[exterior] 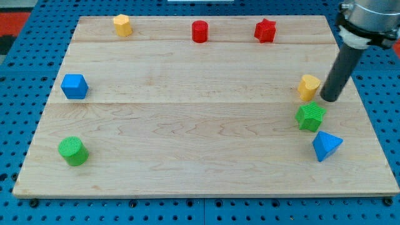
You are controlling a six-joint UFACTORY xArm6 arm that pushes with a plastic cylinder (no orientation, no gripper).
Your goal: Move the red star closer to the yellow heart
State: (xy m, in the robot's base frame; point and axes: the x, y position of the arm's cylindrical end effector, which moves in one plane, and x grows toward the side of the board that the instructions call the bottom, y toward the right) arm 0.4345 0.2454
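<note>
The red star [265, 30] lies near the board's top edge, right of centre. The yellow heart [308, 87] lies lower down, near the view's right edge of the board. My tip [329, 99] rests just right of the yellow heart, almost touching it, and well below and right of the red star. The dark rod rises from the tip toward the view's top right corner.
A green star [310, 117] sits just below the heart and a blue triangle [326, 146] below that. A red cylinder [199, 31] and a yellow pentagon [122, 25] lie along the top. A blue cube [74, 86] and a green cylinder [73, 151] lie at the left. The wooden board [187, 125] rests on blue pegboard.
</note>
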